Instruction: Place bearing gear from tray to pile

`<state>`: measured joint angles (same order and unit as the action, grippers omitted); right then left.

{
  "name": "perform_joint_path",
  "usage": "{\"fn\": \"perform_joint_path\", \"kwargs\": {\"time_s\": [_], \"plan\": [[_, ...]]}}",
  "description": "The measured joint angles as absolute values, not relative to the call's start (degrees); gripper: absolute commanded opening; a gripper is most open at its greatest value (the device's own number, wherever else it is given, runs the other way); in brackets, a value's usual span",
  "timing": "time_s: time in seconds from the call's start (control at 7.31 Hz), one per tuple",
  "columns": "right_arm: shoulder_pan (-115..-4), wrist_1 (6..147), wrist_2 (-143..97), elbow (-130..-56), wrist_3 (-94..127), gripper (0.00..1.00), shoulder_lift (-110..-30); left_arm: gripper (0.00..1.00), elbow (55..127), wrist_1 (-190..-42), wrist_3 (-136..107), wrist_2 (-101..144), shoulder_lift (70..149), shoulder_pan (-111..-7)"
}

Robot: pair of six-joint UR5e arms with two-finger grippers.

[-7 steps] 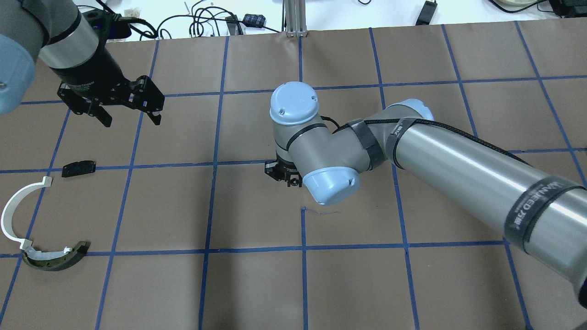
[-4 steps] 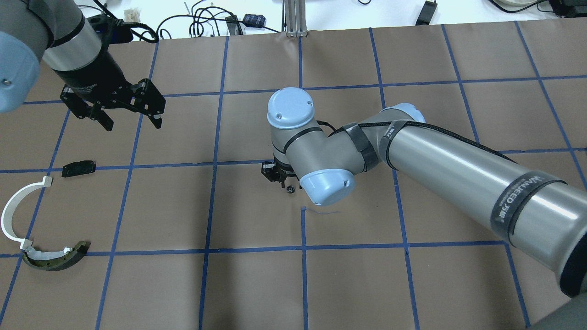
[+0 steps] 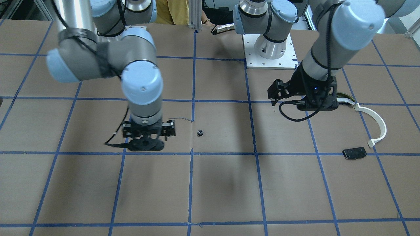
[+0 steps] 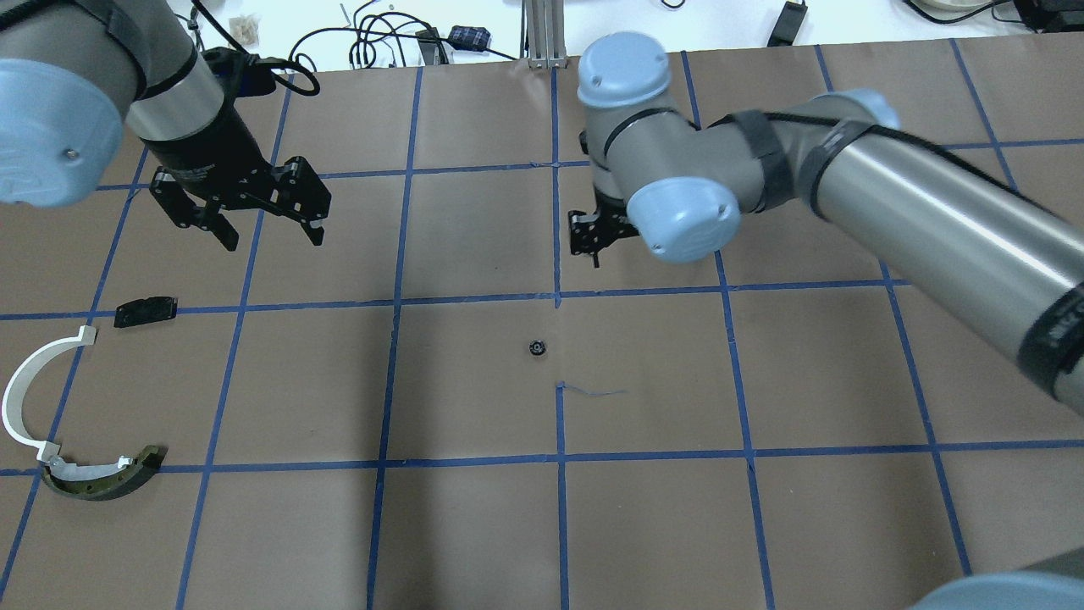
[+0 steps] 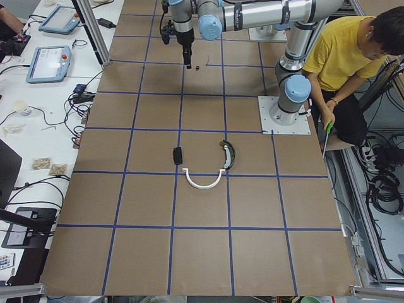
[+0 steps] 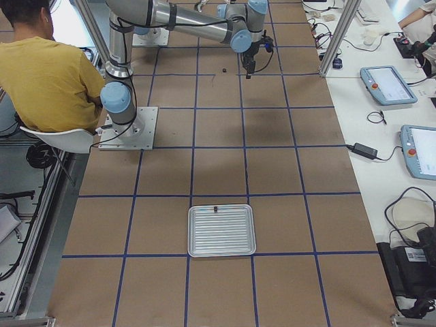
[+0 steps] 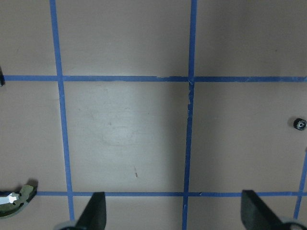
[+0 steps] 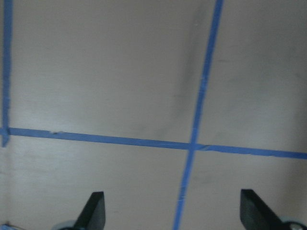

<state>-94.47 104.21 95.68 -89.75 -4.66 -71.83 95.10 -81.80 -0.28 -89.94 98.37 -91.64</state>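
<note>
The pile (image 4: 146,311) sits at the robot's far left. The left claw (image 4: 273,240) hangs beside it, spread and empty. The gear (image 4: 536,347) lies alone on the table (image 4: 474,525) near mid-width, well apart from the pile and off to the left claw's right. It is round, so there is no long axis to square up to. The right claw (image 8: 175,211), likewise spread and empty, hovers nearer the gear. We judge the left arm should fetch it, since the pile is on its side.
</note>
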Motion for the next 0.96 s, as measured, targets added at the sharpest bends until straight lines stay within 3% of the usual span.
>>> {"fn": "perform_joint_path", "kwargs": {"time_s": [0.96], "plan": [[-46.88, 106.22, 95.63, -92.96, -84.1, 1.0, -74.93, 1.0, 97.0, -60.06, -12.25, -88.9, 117.86, -109.54]]}}
